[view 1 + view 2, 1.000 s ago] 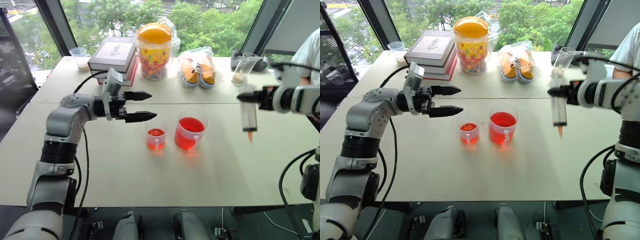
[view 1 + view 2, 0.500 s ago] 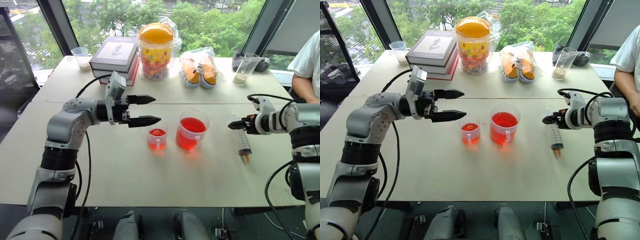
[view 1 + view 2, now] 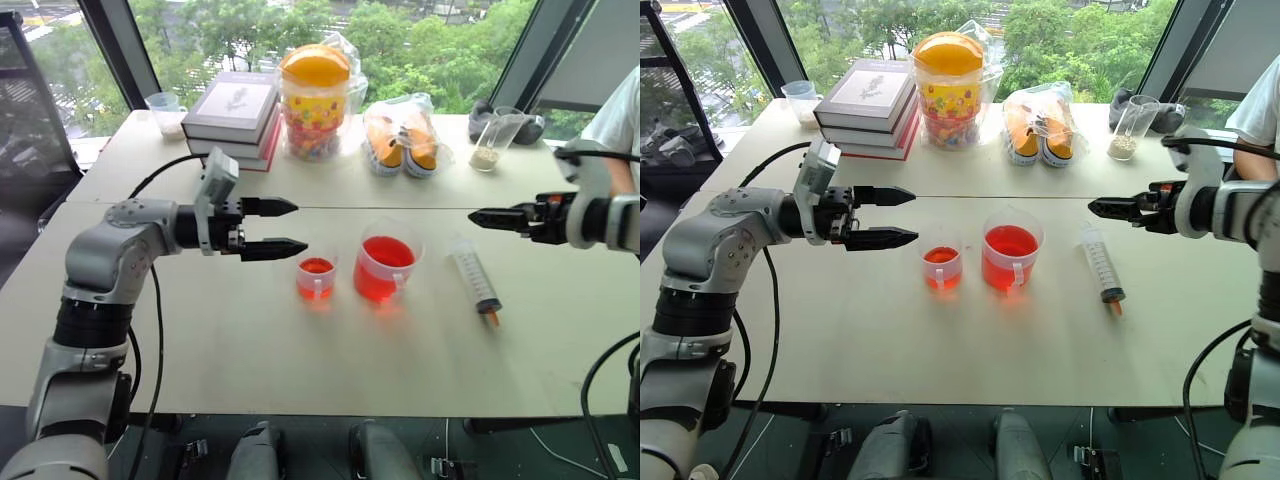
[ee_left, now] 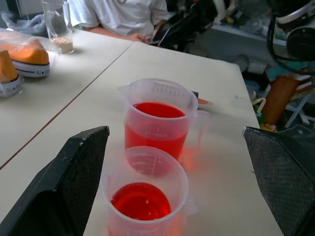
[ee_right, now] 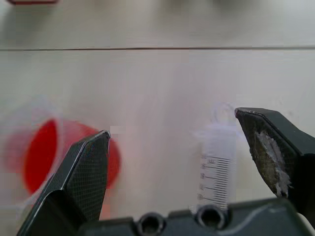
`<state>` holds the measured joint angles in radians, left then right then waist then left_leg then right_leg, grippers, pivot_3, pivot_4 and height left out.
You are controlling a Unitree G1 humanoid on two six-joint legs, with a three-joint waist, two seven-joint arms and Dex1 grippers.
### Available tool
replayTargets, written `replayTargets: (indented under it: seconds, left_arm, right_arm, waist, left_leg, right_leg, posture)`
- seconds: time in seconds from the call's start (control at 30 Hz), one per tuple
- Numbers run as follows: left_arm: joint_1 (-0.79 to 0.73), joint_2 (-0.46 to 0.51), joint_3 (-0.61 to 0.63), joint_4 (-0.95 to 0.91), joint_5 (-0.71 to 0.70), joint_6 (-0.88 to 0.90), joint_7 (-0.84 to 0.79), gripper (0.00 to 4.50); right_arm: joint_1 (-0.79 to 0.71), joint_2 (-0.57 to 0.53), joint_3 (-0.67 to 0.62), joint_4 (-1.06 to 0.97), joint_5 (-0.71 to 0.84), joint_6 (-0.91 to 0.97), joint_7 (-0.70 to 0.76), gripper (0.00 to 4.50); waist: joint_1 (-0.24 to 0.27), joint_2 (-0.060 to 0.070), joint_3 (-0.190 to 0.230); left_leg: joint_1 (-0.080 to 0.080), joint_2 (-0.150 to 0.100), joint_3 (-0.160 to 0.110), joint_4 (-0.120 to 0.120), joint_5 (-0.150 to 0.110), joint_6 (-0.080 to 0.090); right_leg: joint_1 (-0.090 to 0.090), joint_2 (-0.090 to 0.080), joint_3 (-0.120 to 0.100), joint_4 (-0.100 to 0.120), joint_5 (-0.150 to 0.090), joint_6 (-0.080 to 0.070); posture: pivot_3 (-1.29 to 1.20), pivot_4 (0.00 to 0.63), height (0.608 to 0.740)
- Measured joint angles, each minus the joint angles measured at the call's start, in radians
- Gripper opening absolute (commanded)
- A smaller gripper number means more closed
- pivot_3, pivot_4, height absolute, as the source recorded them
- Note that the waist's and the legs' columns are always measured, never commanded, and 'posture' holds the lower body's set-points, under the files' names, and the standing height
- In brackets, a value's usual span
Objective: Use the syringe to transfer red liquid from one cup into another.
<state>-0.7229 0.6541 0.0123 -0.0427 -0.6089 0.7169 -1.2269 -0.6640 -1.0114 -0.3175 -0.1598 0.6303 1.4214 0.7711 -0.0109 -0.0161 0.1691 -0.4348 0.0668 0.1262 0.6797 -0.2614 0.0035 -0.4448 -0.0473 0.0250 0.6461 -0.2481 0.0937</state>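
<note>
Syringe (image 3: 476, 281): one unit, lying flat on the bench (image 3: 250, 340) just right of the large cup (image 3: 383, 268), orange tip toward the robot, free of both claws.

Surface: pale beige bench with a seam running across it. Windows (image 3: 200, 30) behind it show green trees. A person (image 3: 625, 105) sits at the far right corner.

Count:
- Two cups holding red liquid: the large cup and the small cup (image 3: 314, 278), side by side.
- One clear cup (image 3: 165, 113) at the far left corner.
- One tall glass (image 3: 493, 140) with grains.
- One stack of books (image 3: 238, 105).
- One sweets jar (image 3: 313, 100) with an orange lid.
- One bag (image 3: 402, 140) holding two shoes.

Left claw (image 3: 300, 225): spread wide, empty, left of the small cup. Right claw (image 3: 1092, 207): spread wide, empty, above the bench near the syringe.
</note>
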Motion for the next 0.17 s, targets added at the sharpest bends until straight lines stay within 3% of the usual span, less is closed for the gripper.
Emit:
replayTargets:
  seconds: [0.17]
  left_arm:
    - [0.009,0.053,0.001,-0.001,-0.012,0.015,-0.027,4.5]
  right_arm:
    - [0.256,-0.099,-0.185,-0.339,0.142,0.053,0.106,4.48]
  waist:
    - [-0.002,0.0,0.0]
  left_leg:
    - [0.001,0.0,0.0,0.003,0.0,0.0]
  right_leg:
    - [0.002,-0.001,0.0,-0.001,-0.002,-0.003]
  posture:
    - [0.0,0.15,0.74]
